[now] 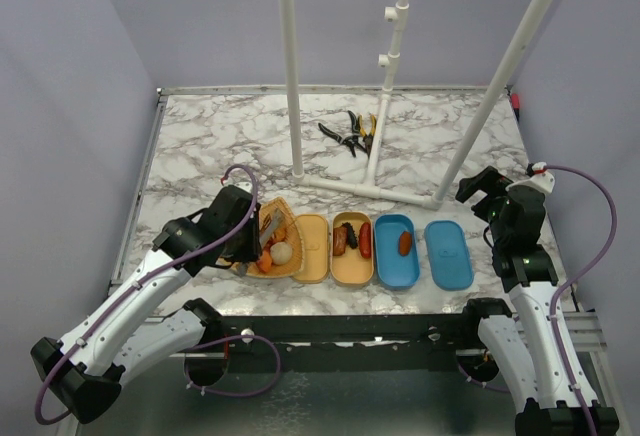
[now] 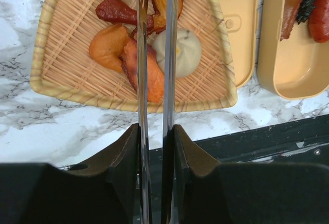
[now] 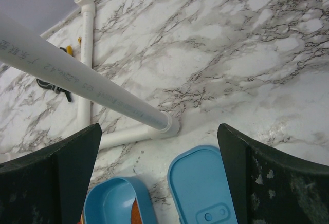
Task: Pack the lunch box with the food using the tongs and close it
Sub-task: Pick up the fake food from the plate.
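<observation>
I've got the left gripper (image 2: pixel 154 142) pinching the tongs (image 2: pixel 142 80), tips down among the food (image 2: pixel 108 47) in the basket (image 2: pixel 51 88), upper middle of the wrist frame. Orange box (image 1: pixel 351 269) holds three pieces, blue box (image 1: pixel 394 268) one; several to go, both lids (image 1: pixel 312 248) off. Right gripper (image 3: pixel 159 131) spread, empty.

**Non-task items: findings**

Marble-patterned table (image 1: pixel 200 146), walled in lilac (image 1: pixel 60 76). A white pipe frame (image 1: pixel 291 76) stands on the table, its feet near the centre. Pliers (image 1: pixel 350 134) (black and yellow handles) lie between its uprights, towards the back. A woven tray (image 2: pixel 40 49) sits near the front left.
</observation>
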You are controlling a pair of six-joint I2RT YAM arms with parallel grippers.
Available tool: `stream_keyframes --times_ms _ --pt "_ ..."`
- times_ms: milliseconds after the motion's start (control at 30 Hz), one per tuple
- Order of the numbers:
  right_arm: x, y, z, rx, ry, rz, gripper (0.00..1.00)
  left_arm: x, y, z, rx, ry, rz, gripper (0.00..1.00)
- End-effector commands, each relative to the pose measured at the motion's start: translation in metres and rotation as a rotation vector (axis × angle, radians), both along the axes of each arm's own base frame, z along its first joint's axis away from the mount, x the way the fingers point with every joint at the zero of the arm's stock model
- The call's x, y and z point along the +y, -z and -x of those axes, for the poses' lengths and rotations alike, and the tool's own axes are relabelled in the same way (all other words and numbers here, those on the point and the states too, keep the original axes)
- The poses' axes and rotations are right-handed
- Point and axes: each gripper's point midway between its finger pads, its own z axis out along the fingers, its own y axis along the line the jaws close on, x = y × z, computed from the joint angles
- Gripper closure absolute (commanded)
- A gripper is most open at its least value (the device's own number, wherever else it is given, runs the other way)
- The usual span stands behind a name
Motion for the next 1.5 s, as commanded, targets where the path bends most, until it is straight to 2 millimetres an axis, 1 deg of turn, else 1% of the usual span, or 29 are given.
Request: stream_keyframes --times_ms 0,100,233,333,567,733,967,1167,1467 --pt "0.002 0.002 0.001 0.001 -0.008 -0.006 0.00 -0.004 -0.026 -0.011 -0.072 0.014 0.024 0.79" --pt "0.001 0.003 0.001 0.001 -0.006 -0.006 0.00 -0.005 -0.031 -0.010 -0.074 0.028 0.028 0.81" --pt "0.001 0.004 0.001 0.001 -0.005 -0.009 0.00 -0.008 -0.043 -0.010 -0.097 0.040 0.055 0.84" --pt "0.001 0.004 0.001 0.001 -0.004 -0.009 0.00 -0.008 -0.047 -0.008 -0.097 0.046 0.062 0.85" --pt "0.000 0.007 0.003 0.005 0.002 -0.004 0.00 -0.013 -0.065 -0.005 -0.135 0.125 0.091 0.87" --pt "0.000 0.006 0.002 0.005 0.003 -0.004 0.00 -0.013 -0.064 0.001 -0.119 0.156 0.085 0.88" --pt "-0.003 0.003 0.004 0.004 0.011 0.006 0.00 -0.013 -0.074 0.002 -0.145 0.180 0.094 0.90" --pt "-0.003 0.004 0.005 0.006 0.014 0.009 0.00 -0.008 -0.076 0.007 -0.147 0.186 0.089 0.91" --pt "-0.003 0.002 0.006 0.003 0.013 0.012 0.00 -0.018 -0.089 0.021 -0.156 0.271 0.163 0.93"
